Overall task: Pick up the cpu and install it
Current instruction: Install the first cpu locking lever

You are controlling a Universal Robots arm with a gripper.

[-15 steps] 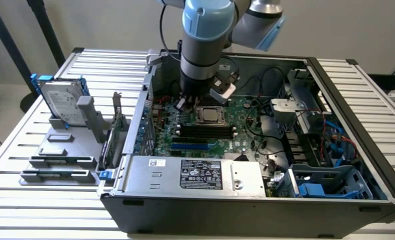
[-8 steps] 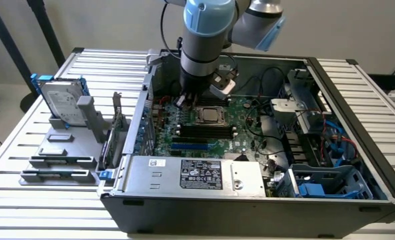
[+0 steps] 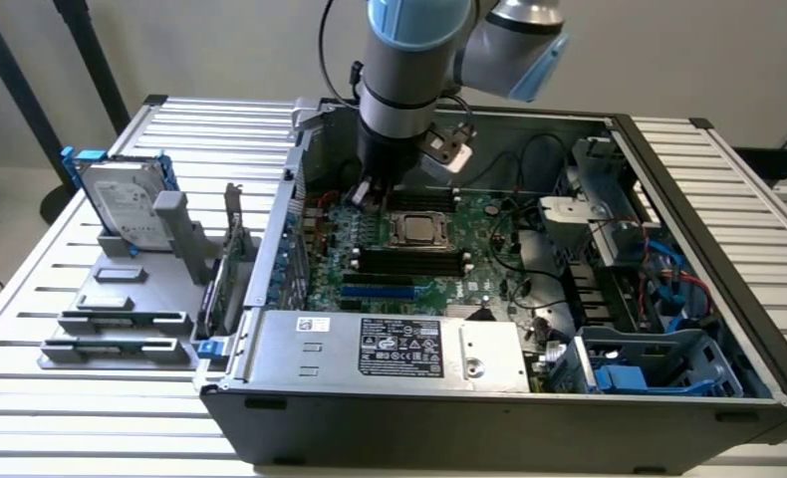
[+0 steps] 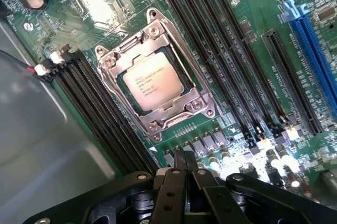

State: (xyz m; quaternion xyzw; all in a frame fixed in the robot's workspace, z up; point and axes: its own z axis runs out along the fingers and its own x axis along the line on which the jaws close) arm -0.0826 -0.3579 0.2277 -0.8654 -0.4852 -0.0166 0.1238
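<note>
The cpu (image 4: pixel 154 83), a small silver-topped square chip, lies flat in its metal-framed socket on the green motherboard (image 4: pixel 242 45) inside the open computer case; it also shows as the cpu (image 3: pixel 420 229) in the exterior view. My gripper (image 4: pixel 184 156) is shut, its black fingers pressed together with nothing between them. It hovers just above the board beside the socket frame, apart from the chip. From outside, the gripper (image 3: pixel 367 191) hangs at the far side of the socket, toward the exterior view's left.
Black memory slots (image 4: pixel 210 39) flank the socket, with a blue slot (image 4: pixel 310 50) beyond them. The power supply (image 3: pixel 393 349) fills the case's near side, and a drive cage (image 3: pixel 647 363) stands on the exterior view's right. Left of the case, a blue-framed hard drive (image 3: pixel 122 199) stands in a grey holder (image 3: pixel 115 319).
</note>
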